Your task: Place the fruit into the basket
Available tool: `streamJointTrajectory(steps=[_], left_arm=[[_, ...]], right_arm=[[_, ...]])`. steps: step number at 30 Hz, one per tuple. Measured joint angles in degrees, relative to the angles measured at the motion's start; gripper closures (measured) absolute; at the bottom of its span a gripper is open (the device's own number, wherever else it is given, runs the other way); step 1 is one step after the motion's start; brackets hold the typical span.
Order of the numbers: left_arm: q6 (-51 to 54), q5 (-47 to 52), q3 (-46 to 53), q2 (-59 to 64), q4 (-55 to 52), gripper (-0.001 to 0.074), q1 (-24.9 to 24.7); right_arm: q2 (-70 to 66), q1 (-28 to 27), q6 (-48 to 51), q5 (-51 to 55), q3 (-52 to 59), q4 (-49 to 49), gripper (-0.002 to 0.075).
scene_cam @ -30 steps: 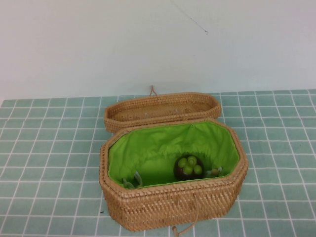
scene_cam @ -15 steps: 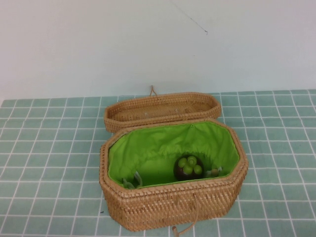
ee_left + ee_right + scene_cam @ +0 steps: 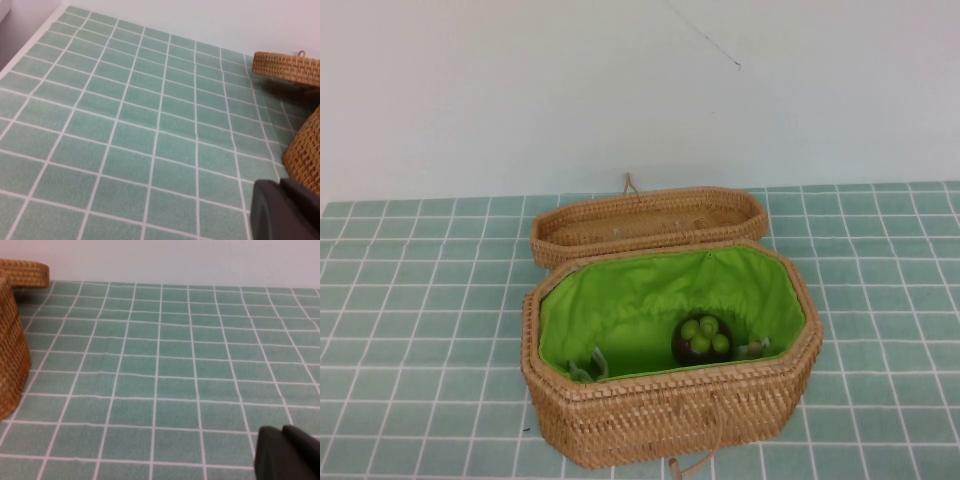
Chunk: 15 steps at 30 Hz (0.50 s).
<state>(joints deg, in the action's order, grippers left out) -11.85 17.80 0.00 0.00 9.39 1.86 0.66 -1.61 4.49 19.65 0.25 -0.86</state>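
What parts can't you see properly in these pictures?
- Left gripper: only a dark corner shows in the left wrist view.
- Right gripper: the same in the right wrist view.
- Fruit's underside: hidden by the basket front wall, high view.

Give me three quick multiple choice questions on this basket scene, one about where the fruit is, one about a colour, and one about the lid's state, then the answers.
1. Where is the fruit?
A. inside the basket
B. on the tiles
C. on the lid

2. What colour is the basket's lining?
A. red
B. bright green
C. white

3. How is the lid?
A. shut
B. swung open behind the basket
C. missing

Answers: 1 A, it sits on the lining toward the near wall. 2 B, green fabric shows all round the inside. 3 B, it lies flat at the far side.

Neither gripper appears in the high view; in each wrist view only a dark corner of the left gripper and right gripper shows, beside the basket.
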Motion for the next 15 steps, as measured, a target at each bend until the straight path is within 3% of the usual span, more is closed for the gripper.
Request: streamJointTrajectory(steps=[15], left_arm=[[0.0,0.0,0.0,0.0,0.0,0.0738,0.0]], right_arm=[[0.0,0.0,0.0,0.0,0.0,0.0,0.0728]])
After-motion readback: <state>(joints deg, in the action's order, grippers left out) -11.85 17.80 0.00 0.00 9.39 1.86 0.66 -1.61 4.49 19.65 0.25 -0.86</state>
